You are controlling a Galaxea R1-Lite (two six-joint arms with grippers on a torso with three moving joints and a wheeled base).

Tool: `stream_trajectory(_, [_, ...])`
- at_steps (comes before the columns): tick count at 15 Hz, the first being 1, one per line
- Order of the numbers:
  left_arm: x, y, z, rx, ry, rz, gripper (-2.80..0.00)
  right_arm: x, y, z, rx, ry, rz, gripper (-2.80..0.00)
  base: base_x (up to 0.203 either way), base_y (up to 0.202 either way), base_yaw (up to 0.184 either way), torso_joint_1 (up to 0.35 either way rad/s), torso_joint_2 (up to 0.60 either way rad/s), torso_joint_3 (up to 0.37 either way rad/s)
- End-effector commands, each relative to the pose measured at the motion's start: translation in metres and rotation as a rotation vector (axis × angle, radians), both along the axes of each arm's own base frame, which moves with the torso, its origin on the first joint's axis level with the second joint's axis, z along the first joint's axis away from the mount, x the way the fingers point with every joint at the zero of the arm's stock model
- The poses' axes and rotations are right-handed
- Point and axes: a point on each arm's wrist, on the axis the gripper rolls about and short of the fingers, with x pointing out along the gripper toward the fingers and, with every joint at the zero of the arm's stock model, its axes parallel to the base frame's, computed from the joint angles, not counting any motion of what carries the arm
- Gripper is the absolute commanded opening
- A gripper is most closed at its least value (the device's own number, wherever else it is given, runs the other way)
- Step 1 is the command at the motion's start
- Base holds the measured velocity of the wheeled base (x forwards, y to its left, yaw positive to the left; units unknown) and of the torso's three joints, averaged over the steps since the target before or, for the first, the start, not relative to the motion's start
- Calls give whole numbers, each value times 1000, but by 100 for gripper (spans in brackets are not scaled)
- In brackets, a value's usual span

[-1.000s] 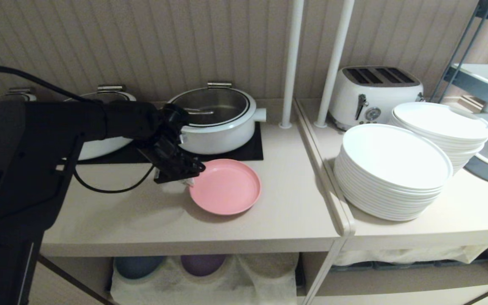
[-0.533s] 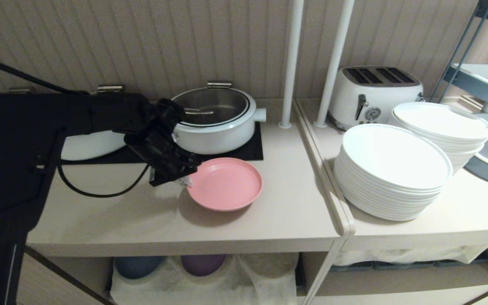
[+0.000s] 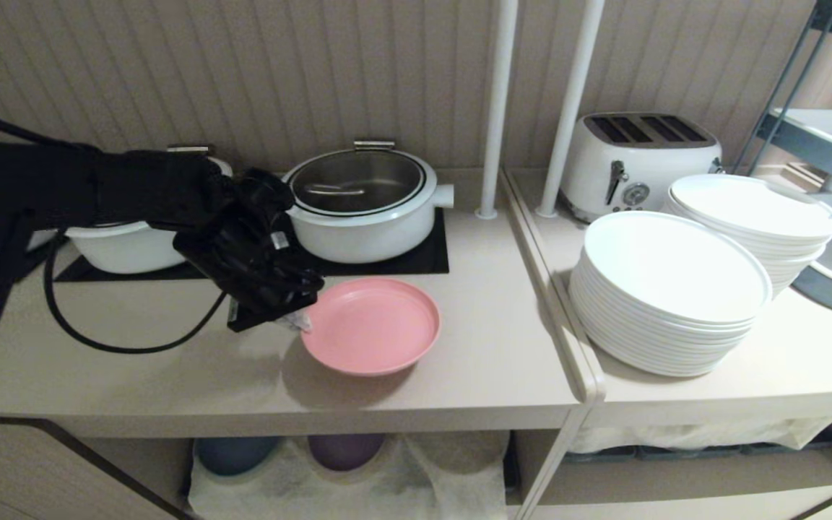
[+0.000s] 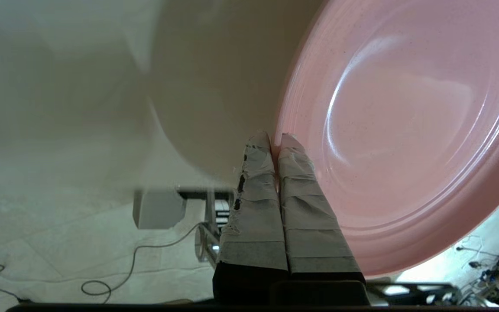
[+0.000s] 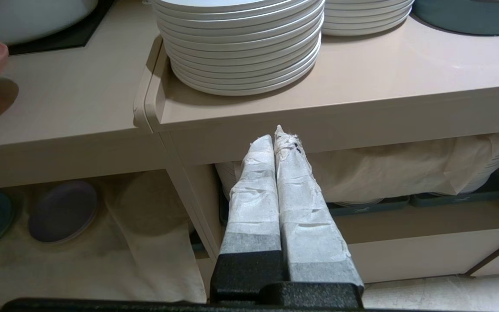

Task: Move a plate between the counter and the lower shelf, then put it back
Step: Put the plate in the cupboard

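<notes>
The small round matte pink plastic plate (image 3: 371, 326) hung just above the long beige counter (image 3: 170, 375), casting a shadow on the worktop, in front of the white lidded pot (image 3: 365, 202) on the black hob panel (image 3: 416, 256). The left gripper (image 3: 299, 322) pinched its left rim, taped fingers (image 4: 295, 182) squeezed together on the edge, one above and one below. The plate sat roughly level, slightly tipped.

Judged light and stiff, thin plastic, not fragile. The matte rim looked fairly grippy, though an edge pinch on one side could let it droop or swivel if swung fast. The raised rim was the only sensible place to take hold; the flat middle offered nothing.

The lower shelf (image 3: 358, 477) with white cloth lay below, holding a blue small plate (image 3: 232, 453) and a purple small plate (image 3: 344, 449).

The right gripper (image 5: 275, 134) was parked low in front of the shelving, fingers pressed together, holding nothing.
</notes>
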Motion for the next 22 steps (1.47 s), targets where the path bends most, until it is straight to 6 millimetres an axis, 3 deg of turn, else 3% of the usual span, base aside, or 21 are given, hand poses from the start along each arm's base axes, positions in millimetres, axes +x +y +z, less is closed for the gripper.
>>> stream_trajectory(1, [-22, 5, 15, -10, -29, 2, -280, 0, 0, 0, 0, 0, 0, -280, 0, 0, 0, 0, 0, 0])
stream_trajectory(10, [-104, 27, 37, -30, -116, 6, -280, 0, 0, 0, 0, 0, 0, -280, 0, 0, 0, 0, 0, 0])
stream_trajectory(14, [-152, 45, 34, -28, -107, 49, -280, 0, 0, 0, 0, 0, 0, -280, 0, 0, 0, 0, 0, 0])
stream_trajectory(22, [-247, 74, 7, -2, -104, 117, -280, 0, 0, 0, 0, 0, 0, -280, 0, 0, 0, 0, 0, 0])
